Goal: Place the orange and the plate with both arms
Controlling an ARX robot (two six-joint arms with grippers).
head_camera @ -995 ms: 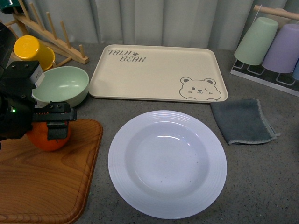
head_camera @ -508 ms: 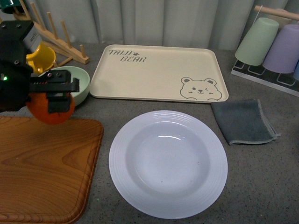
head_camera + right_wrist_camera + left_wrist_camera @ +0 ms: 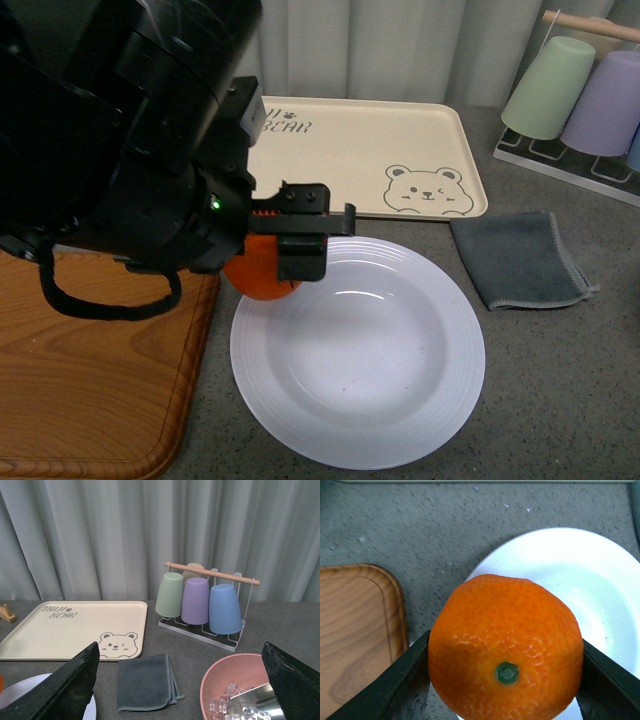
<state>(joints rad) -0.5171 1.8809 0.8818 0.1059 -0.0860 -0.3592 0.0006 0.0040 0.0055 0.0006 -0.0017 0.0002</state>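
The big white ridged plate (image 3: 385, 375) lies just below our left tool (image 3: 506, 685), which holds the round bright orange fruit (image 3: 505, 625). Next we should reach further over the middle, then let go.

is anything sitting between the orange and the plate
Nothing visible does. The left gripper holds the orange at the left rim of the plate, and the plate's well is bare.
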